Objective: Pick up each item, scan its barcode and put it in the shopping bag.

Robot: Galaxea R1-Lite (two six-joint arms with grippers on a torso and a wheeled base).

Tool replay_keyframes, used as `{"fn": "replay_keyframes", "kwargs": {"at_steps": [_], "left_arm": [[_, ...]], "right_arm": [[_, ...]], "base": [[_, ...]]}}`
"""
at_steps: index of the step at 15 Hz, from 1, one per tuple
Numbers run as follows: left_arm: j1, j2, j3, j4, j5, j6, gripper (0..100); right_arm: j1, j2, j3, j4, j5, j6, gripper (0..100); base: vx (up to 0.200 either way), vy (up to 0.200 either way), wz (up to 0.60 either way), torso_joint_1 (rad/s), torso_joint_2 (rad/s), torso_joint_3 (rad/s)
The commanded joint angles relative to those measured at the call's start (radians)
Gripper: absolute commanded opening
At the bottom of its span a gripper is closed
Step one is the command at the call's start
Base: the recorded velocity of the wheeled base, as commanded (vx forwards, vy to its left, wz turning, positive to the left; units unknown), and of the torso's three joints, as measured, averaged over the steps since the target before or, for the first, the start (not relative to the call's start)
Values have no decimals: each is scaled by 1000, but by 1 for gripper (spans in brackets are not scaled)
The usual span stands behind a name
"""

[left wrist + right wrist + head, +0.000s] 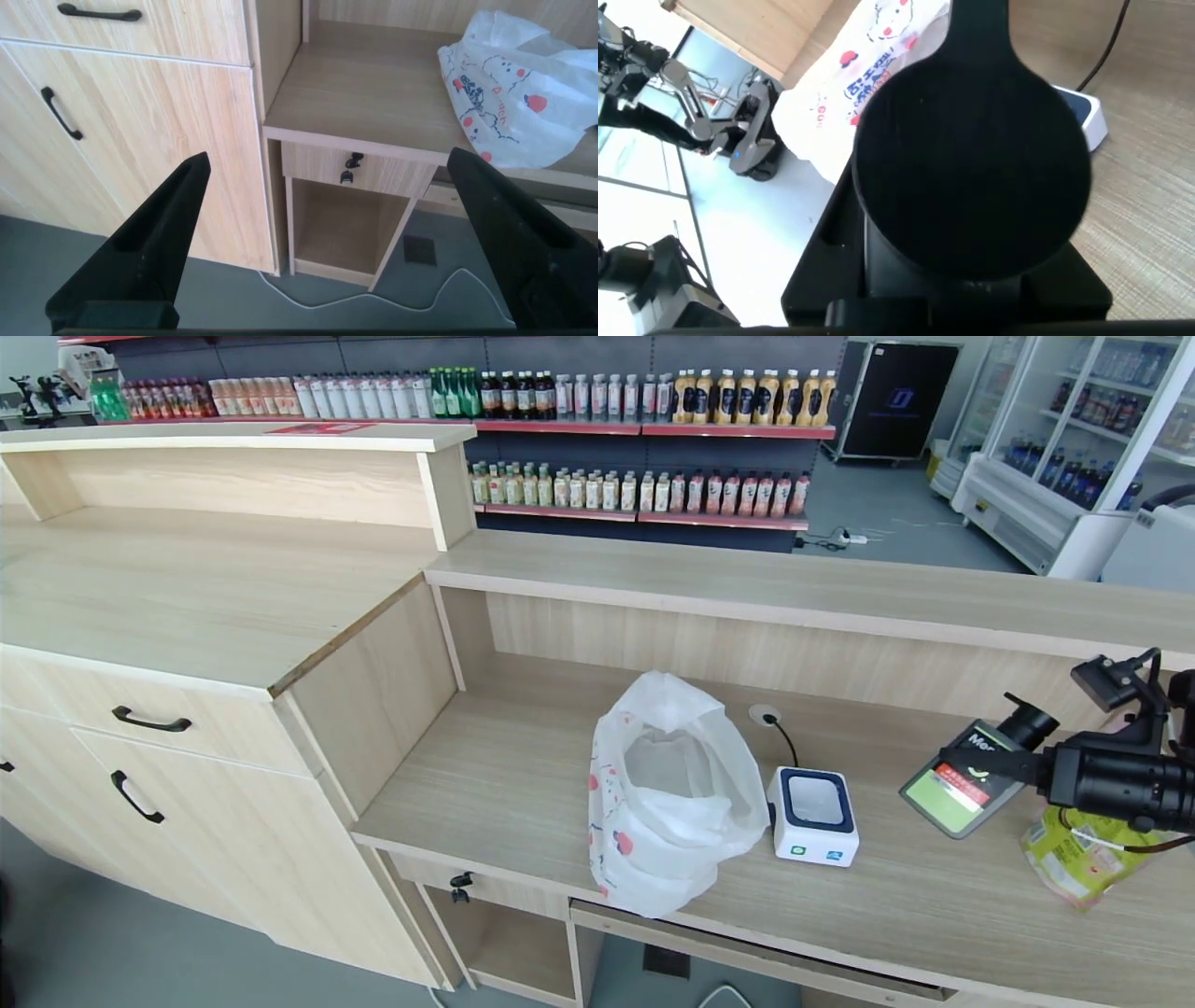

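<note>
As my right gripper (pixel 980 751) clamps the pump bottle (pixel 943 803) above the counter (pixel 523 775), at 3 o'clock from the scanner (pixel 812 812), I read its long axis running 1 to 7 o'clock, printed face up. At the scanner's 9 o'clock stands the shopping bag (pixel 667 803). My left gripper (pixel 327 159) is held high, fingers wide apart.

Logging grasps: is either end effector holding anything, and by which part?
Right end effector grips the pump bottle by its body, below the pump; left end effector empty.
</note>
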Motion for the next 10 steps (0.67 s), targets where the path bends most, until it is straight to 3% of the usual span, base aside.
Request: {"fn": "replay_keyframes", "kwargs": {"at_steps": [1,10], "left_arm": [[0,1,0,0,0,0,100],[0,1,0,0,0,0,100]], "right_arm": [[0,33,-1,0,0,-8,0],[3,174,-107,-3,41,-108,0]], "base": [[0,0,0,0,0,0],[0,0,0,0,0,0]]}}
